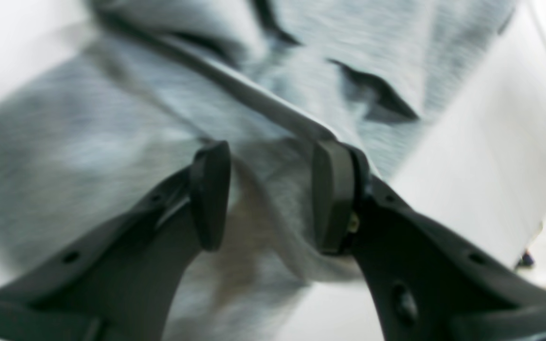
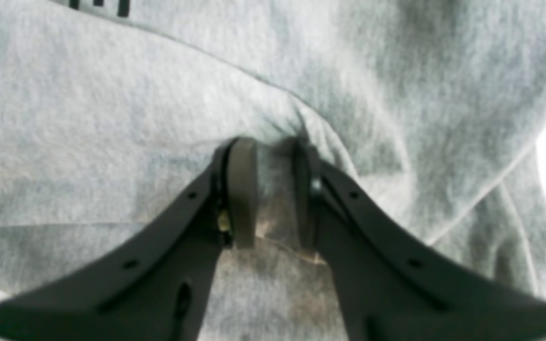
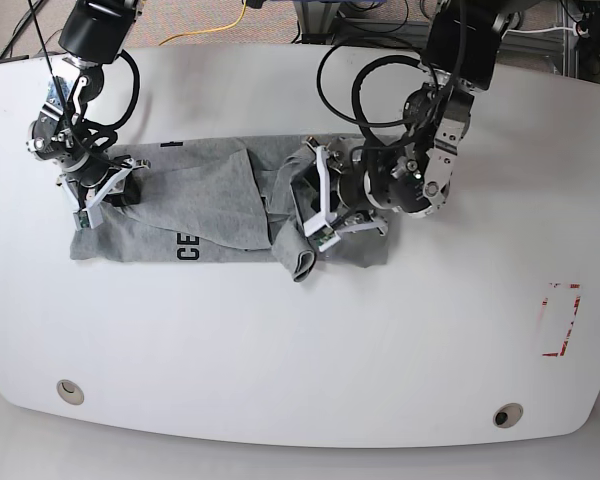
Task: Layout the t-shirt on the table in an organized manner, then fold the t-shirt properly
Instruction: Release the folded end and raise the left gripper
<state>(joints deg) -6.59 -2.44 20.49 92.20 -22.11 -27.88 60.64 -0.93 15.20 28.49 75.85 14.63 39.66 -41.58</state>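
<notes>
The grey t-shirt (image 3: pixel 210 210) lies crumpled on the white table (image 3: pixel 280 350), bunched into folds near its middle, with black lettering on the front part. My right gripper (image 3: pixel 98 192) sits at the shirt's left end. In the right wrist view that gripper (image 2: pixel 272 144) is shut on a pinch of the t-shirt's (image 2: pixel 112 94) fabric. My left gripper (image 3: pixel 316 200) is at the bunched middle. Its jaws (image 1: pixel 273 147) stand open, and a loose ridge of the t-shirt (image 1: pixel 88 142) runs between the pads (image 1: pixel 211 189) without being clamped.
A red tape rectangle (image 3: pixel 562 320) marks the table at the right. Two round metal grommets (image 3: pixel 70 390) (image 3: pixel 507 414) sit near the front edge. Cables loop off both arms above the shirt. Bare white table (image 1: pixel 491 142) shows beside the left gripper.
</notes>
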